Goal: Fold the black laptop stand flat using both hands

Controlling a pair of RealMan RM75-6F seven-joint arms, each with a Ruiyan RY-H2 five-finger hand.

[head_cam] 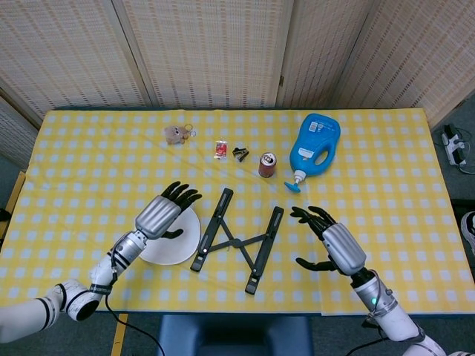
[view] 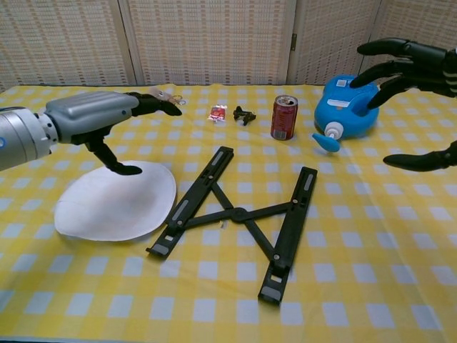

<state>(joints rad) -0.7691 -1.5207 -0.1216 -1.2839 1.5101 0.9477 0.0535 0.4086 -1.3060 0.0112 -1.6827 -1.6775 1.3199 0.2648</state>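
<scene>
The black laptop stand (head_cam: 236, 241) (view: 239, 214) lies flat on the yellow checked tablecloth, its two long bars splayed and joined by crossed struts. My left hand (head_cam: 165, 211) (view: 96, 121) hovers over the white plate, left of the stand, fingers spread and holding nothing. My right hand (head_cam: 332, 242) (view: 414, 71) hangs in the air to the right of the stand, fingers spread wide, also empty. Neither hand touches the stand.
A white plate (head_cam: 178, 245) (view: 114, 204) lies just left of the stand. Behind it a red can (head_cam: 267, 165) (view: 284, 116) stands and a blue detergent bottle (head_cam: 314, 144) (view: 348, 103) lies on its side. A small clip (head_cam: 240, 153), a red packet (head_cam: 220, 149) and a plush keyring (head_cam: 176, 133) lie further back.
</scene>
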